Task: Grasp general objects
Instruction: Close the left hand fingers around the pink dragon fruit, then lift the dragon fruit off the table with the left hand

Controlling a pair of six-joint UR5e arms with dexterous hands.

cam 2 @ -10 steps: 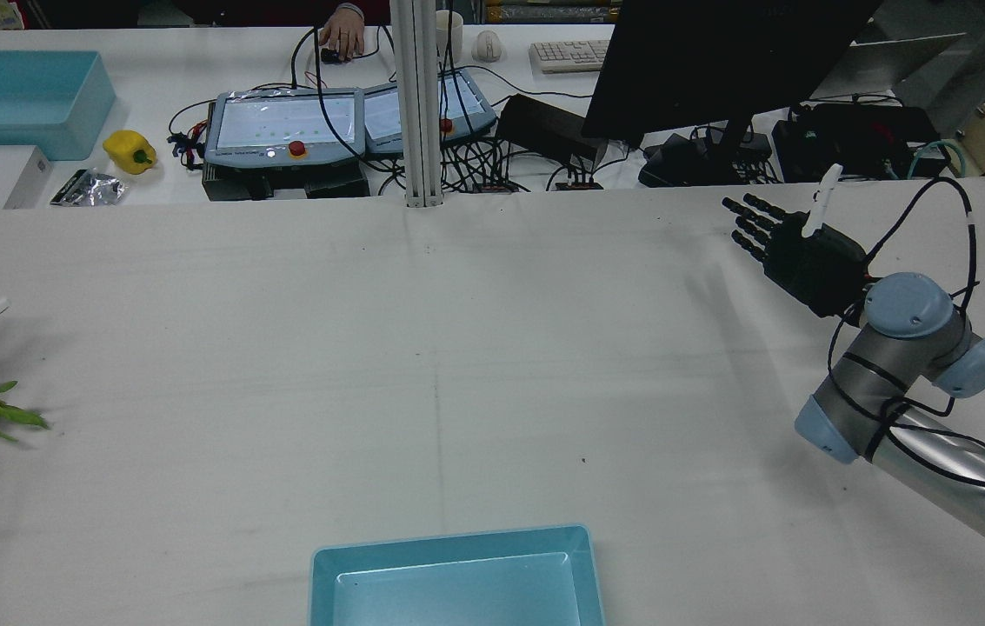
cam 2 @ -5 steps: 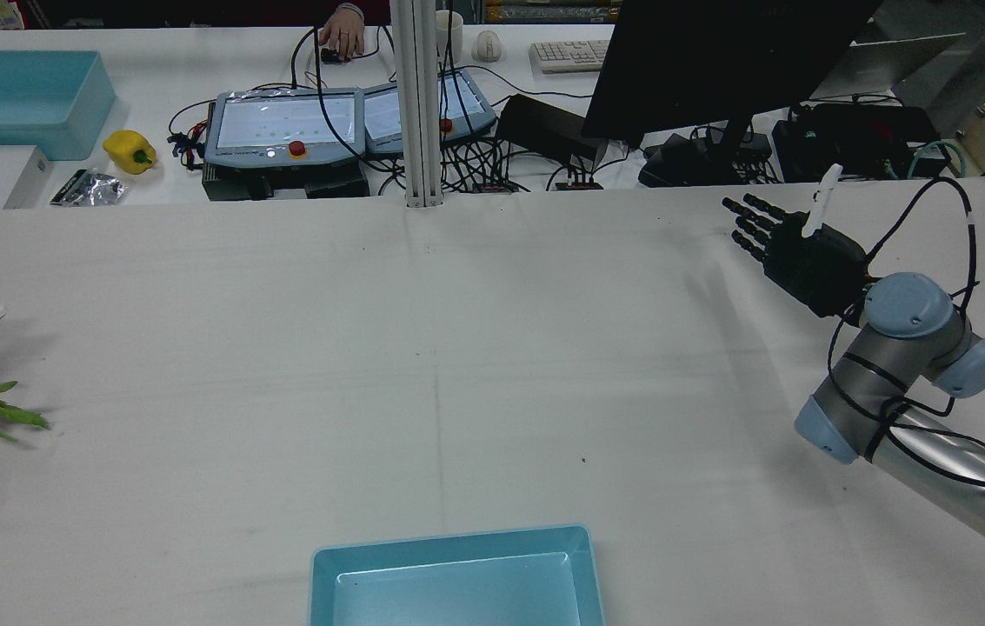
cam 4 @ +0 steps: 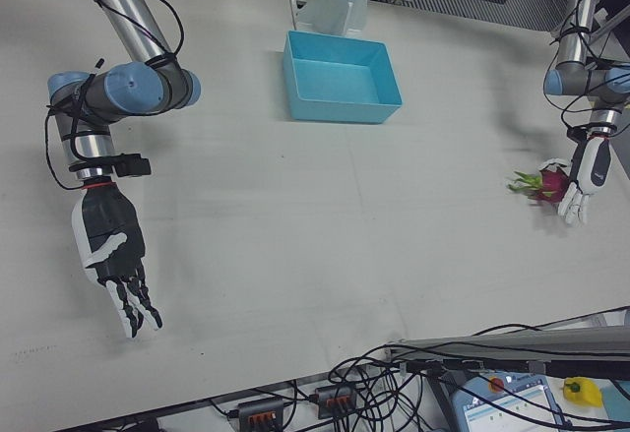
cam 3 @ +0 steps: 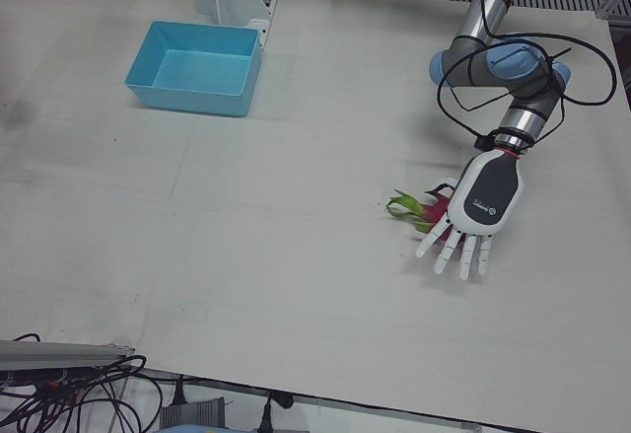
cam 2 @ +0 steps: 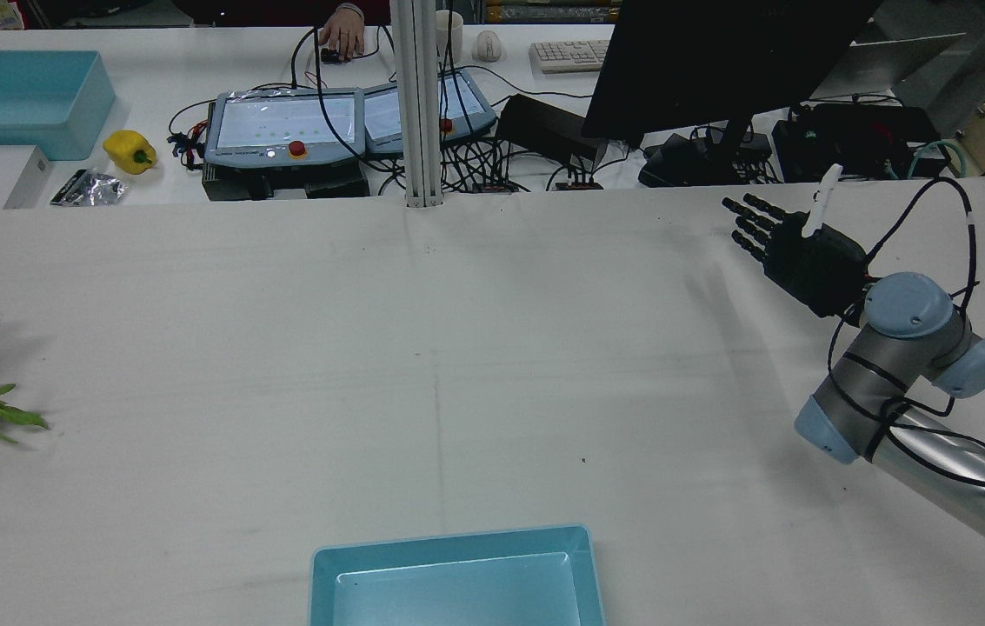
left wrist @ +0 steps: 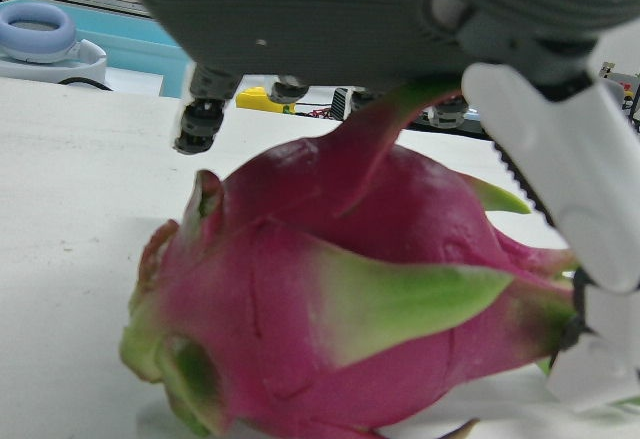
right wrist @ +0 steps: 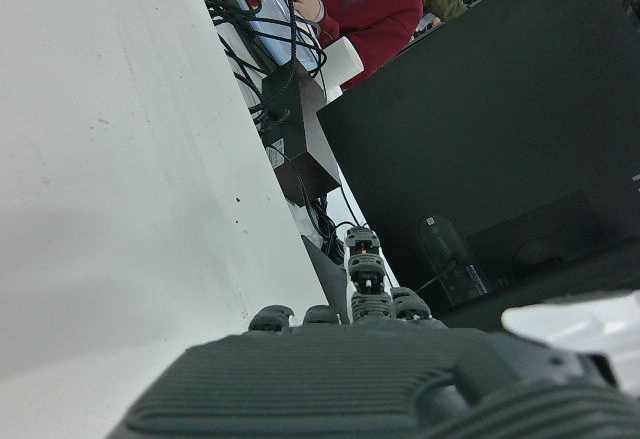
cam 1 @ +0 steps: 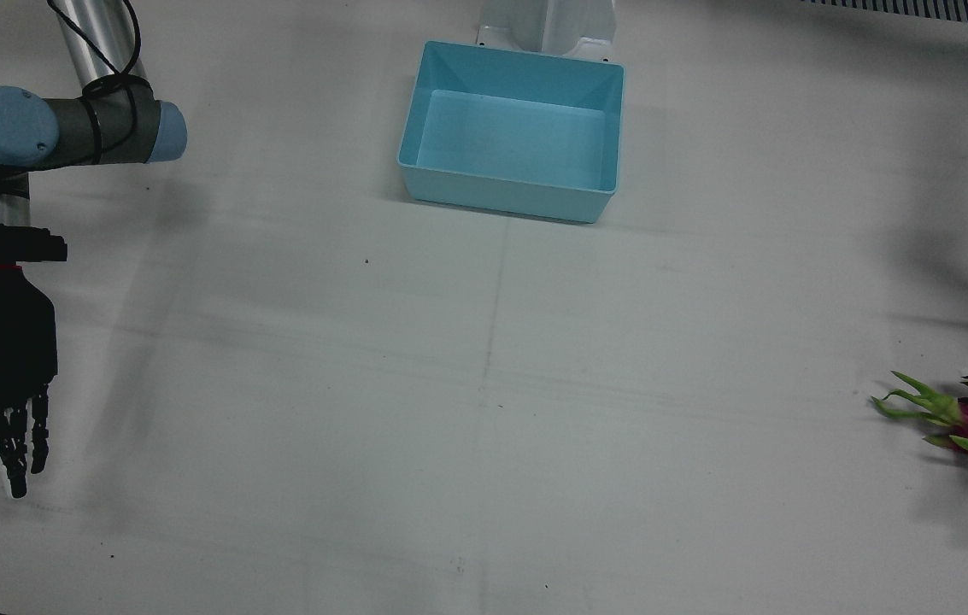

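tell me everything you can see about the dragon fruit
The dragon fruit is a magenta-pink oval with green-tipped, leaf-like scales, and long green fronds trail from one end toward the table's middle. Its skin looks smooth and waxy, and it appears whole. It lies on its side on the white table, far out on the robot's left, away from the blue bin. The white left robot hand hangs spread over it, fingers open around it; whether they touch is unclear.

Around the blue bin (cam 1: 511, 137), the front camera looks almost straight down, the rear one looks forward over its near edge, two corner cameras view it obliquely across the desk (cam 3: 246, 216), and both hand cameras sit far from it, low over the desk.
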